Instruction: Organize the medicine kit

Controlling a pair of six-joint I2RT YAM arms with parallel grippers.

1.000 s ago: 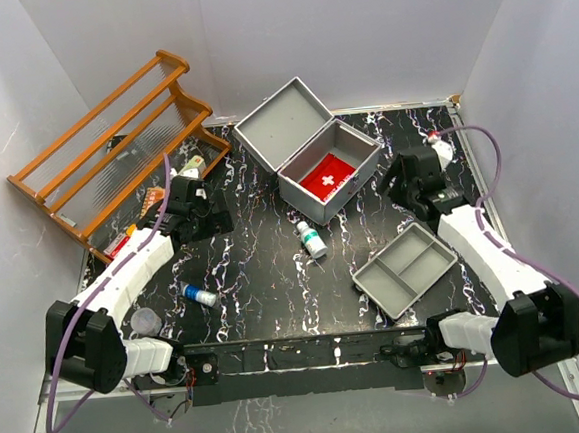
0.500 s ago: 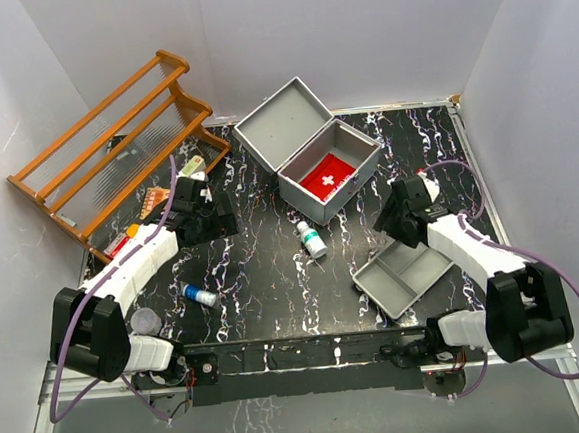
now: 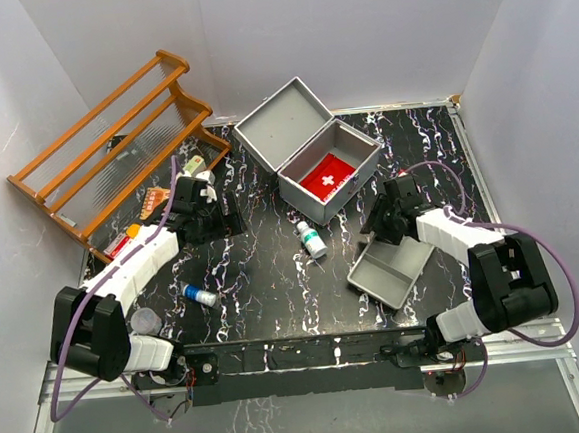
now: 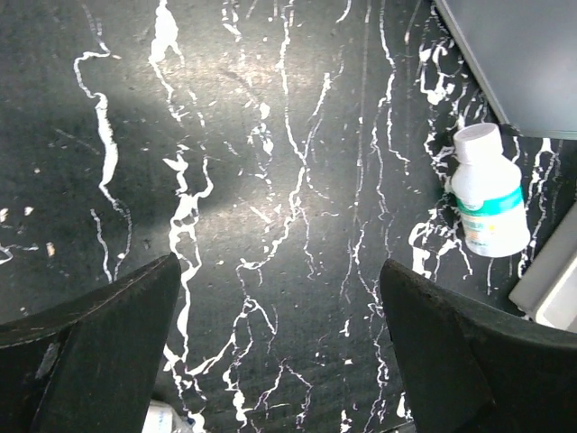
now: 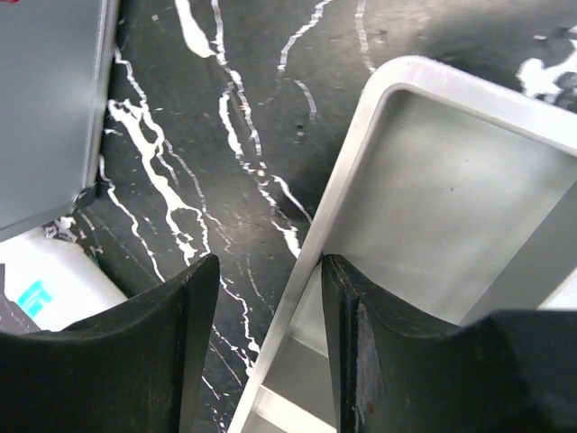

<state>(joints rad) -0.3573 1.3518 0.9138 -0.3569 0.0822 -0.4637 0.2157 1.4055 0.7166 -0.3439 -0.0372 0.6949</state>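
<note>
R gripper [image 5: 269,262] is part-open and straddles the rim of the grey divided tray [image 3: 394,273], one finger inside and one outside, not clamped. L gripper [image 4: 279,271] is wide open over bare tabletop [image 3: 264,269], holding nothing. Step appears to be gripping the tray: seat the rim deep between the pads, close square to the wall, lift level. The white bottle [image 3: 311,240] lies near the outer finger. The lid-open medicine kit [image 3: 304,199] stands just beyond at centre-rear, w/ more free room toward the table's near edge.

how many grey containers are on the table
2. The open light-grey metal case with a hinged lid sits back centre; the shallow grey divided tray lies front right, at the right hand. No others visible.
</note>
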